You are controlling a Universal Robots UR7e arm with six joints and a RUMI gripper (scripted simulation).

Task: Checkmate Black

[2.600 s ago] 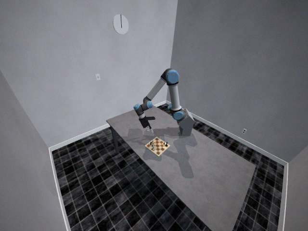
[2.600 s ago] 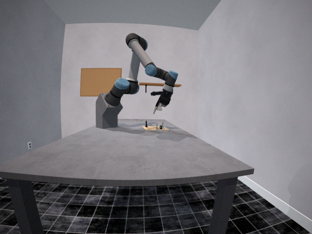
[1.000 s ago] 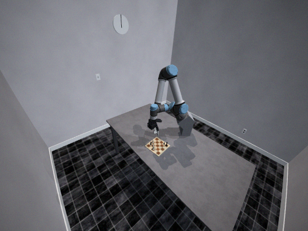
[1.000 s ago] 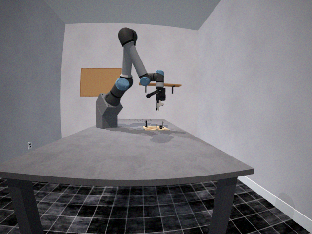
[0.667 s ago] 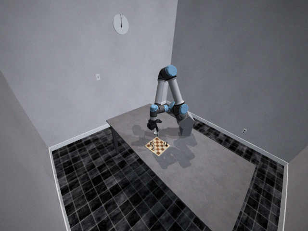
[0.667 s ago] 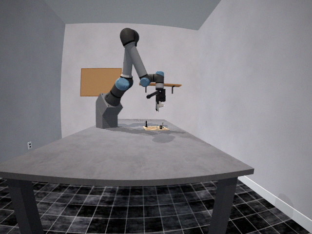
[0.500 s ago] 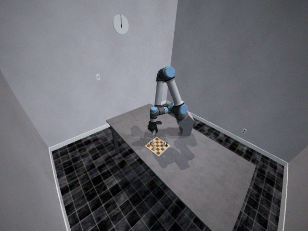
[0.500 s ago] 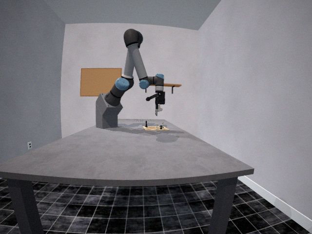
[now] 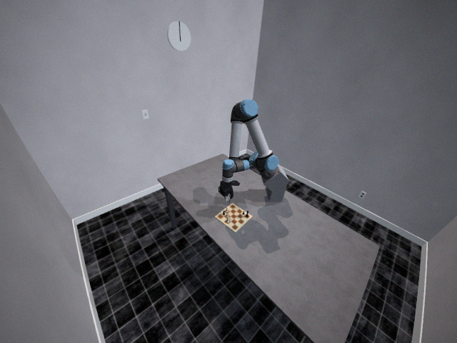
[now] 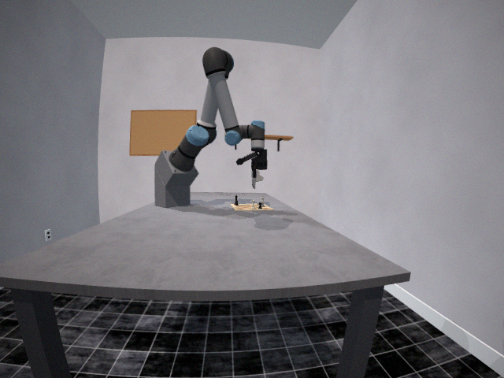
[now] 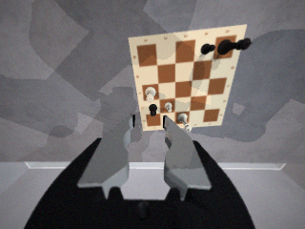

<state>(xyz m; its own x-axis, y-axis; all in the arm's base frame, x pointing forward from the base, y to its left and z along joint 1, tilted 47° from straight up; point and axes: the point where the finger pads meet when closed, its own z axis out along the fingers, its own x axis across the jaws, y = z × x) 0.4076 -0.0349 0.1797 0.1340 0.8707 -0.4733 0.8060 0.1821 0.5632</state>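
Where the grey table (image 10: 203,260) narrows toward the arm's pedestal (image 10: 164,187), we list a small chessboard (image 9: 240,226), lying flat near the far end and closer to the table's right edge as the exterior view has it. Its squares alternate cream and reddish brown within a pale border; tiny marks run along that border, but we cannot read them at this sharpness.

Pieces, per the wrist view: a tall black piece (image 11: 232,46) and a shorter black piece (image 11: 207,48) side by side at the board's far corner; a white piece (image 11: 150,92), a small black piece (image 11: 152,109), a small white piece (image 11: 168,106) and a taller white piece (image 11: 183,119) clustered at the near end. All are smooth, turned shapes with round heads.

Gripper (image 11: 148,138): two flat grey fingers on a black body, drawn mostly together with a narrow gap and nothing between them, hanging well above the board's near edge.

Table top: matte, mottled grey, crossed by the arm's shadows.
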